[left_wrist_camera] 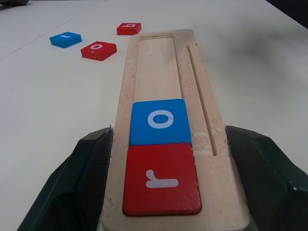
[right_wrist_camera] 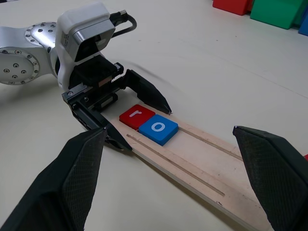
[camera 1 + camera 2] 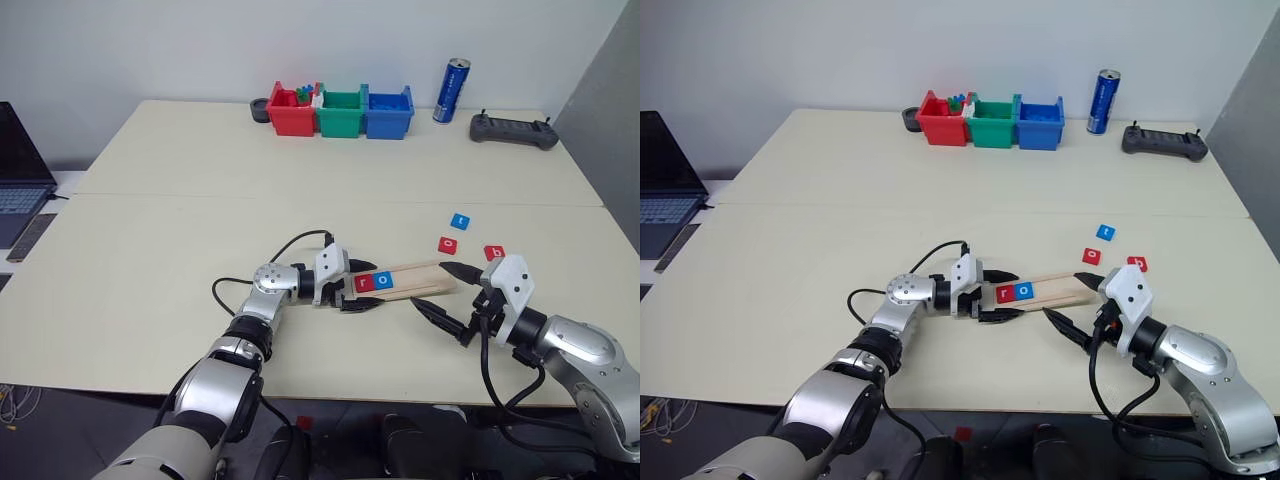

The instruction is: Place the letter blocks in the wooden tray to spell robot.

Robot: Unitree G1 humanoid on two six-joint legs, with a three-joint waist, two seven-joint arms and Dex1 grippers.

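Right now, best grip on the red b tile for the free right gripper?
Take the red b tile by two opposite side edges, coming straight down from above. It lies flat on the table, apart from the other loose tiles, so only its thin edges offer purchase. The right gripper is open nearby.

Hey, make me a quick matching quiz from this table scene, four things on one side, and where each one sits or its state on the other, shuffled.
Things:
1. red r block
2. blue t block
3. left end effector
4. right end effector

Places or states:
A. loose on the table, beyond the tray
B. open, near the tray's empty end
C. clamped on the wooden tray
D. in the tray, at the gripped end, touching the blue o block

Pairs: 1-D, 2-A, 3-C, 4-B
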